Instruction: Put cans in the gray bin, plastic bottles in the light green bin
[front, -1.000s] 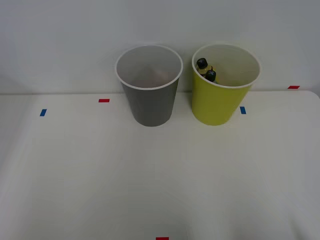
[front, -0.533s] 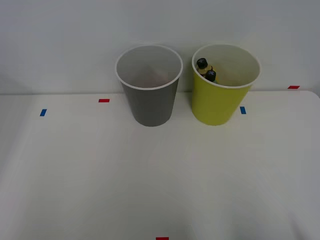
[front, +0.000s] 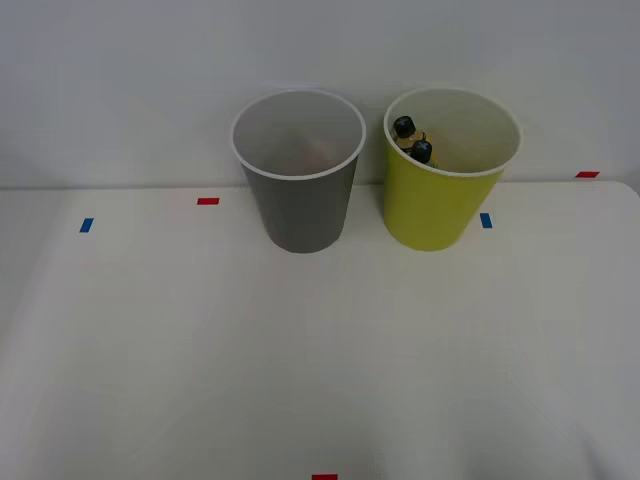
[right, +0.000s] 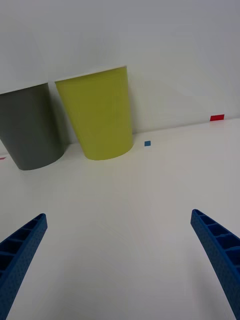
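Jaws of the right gripper (right: 120, 260) stand wide apart and hold nothing, the two blue ribbed fingers (right: 20, 250) at the corners of the wrist view with bare white tabletop (front: 320, 350) between them. Ahead of the jaws, across an open stretch of tabletop, stand the two bins side by side, close but apart, against the white wall. The light green bin (front: 440, 200) lies more directly in front of the gripper; the gray bin (front: 300, 205) is beside it, toward the robot's left. Both stand upright.

In the front view the plastic bottles (front: 412, 140) already sit inside the light green bin, their black caps leaning against its left inner wall, bodies mostly hidden. A faint reddish patch shows deep in the gray bin, likely the can, though it is too dim to be sure.

Nothing to be sorted lies on the tabletop; small red and blue tape marks (front: 208, 201) dot the surface. Judging by that, sorting looks finished, and no obstacle stands between the jaws and the bins.
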